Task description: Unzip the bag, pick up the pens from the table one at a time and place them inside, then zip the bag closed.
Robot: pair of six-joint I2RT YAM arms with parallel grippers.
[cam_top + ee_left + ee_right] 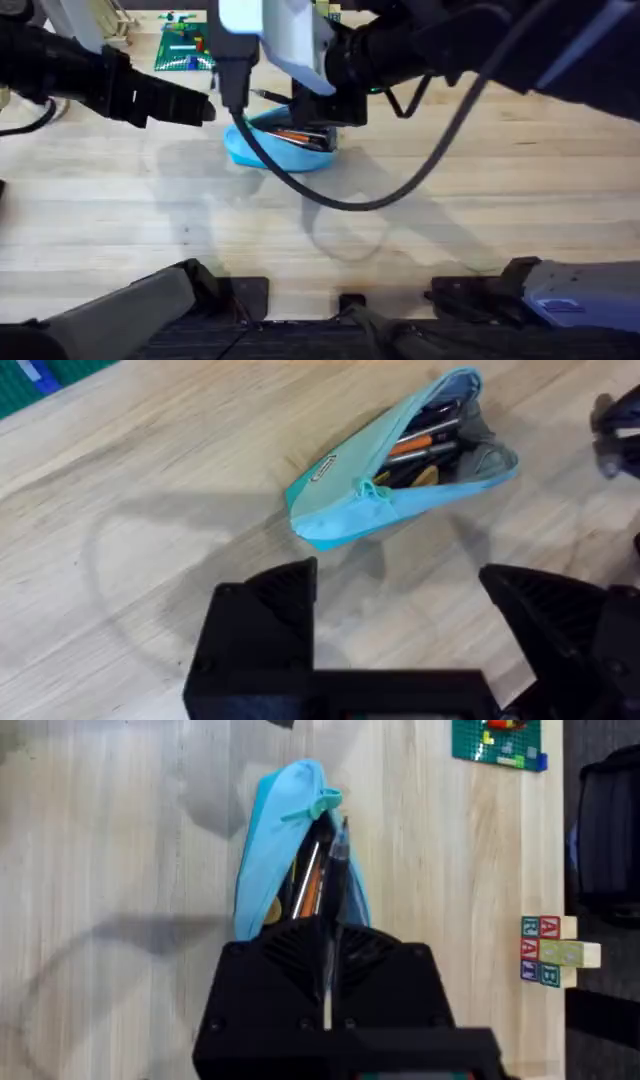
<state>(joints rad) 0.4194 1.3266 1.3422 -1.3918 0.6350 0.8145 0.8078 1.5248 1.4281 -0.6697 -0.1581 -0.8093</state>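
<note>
The light blue bag [262, 150] lies unzipped on the table [120, 210], just beyond its middle. Inside its mouth I see orange and dark pens [425, 445]. My right gripper [322, 108] hovers over the bag's open end, shut on a slim pen [335, 850] that points along the opening of the bag [268, 850]. The pen's tip [272, 97] pokes out past the fingers. My left gripper [200, 108] stands open just left of the bag, with nothing between its fingers [265, 615]. The zipper pull [372, 490] sits at the bag's [340, 510] left end.
A green baseplate [185, 45] with small bricks lies at the back left of the table. Lettered wooden blocks [555, 950] stand near the table's edge. The right arm's cable [350, 200] hangs in a loop over the middle. Bare wood spreads in front of the bag.
</note>
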